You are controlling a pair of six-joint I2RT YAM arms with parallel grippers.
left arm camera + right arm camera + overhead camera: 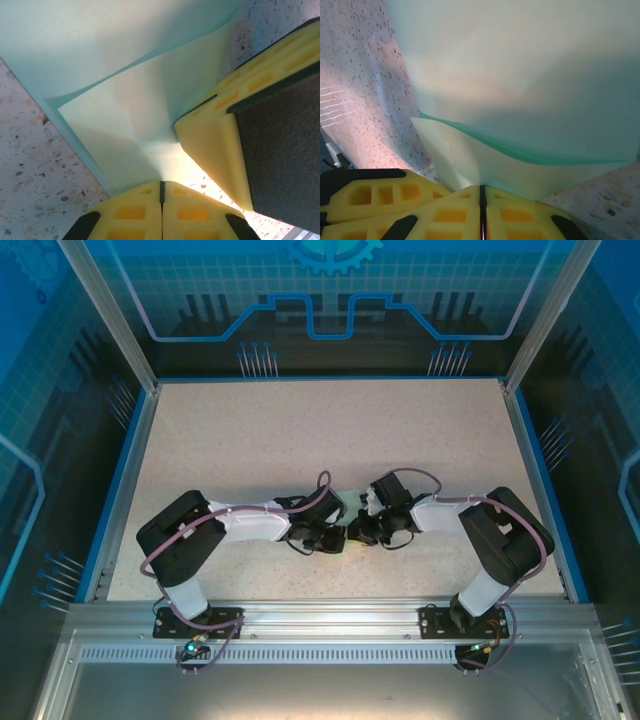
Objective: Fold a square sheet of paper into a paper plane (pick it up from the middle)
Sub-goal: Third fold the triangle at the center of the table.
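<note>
Left gripper (161, 192) is pinching the sheet of paper (135, 115), jaws pressed fully together on its edge where soft creases are fanning out. Right gripper (481, 196) is doing the same from the other side, jaws closed tight on the paper's lower edge. The paper is thin, plain and pale mint-green. It is doubled over, with a darker top layer curving above a lighter flap. It is sitting between the two grippers at the middle near part of the worktop (300, 430), which is beige, speckled and matte. The gripper fingers (130, 212) are yellow and blocky with square cut-outs. In the left wrist view the right gripper's finger is showing a dark grey textured face, touching the paper. Blue wall panels (40, 390) are printed with circuit-line and gear graphics.
</note>
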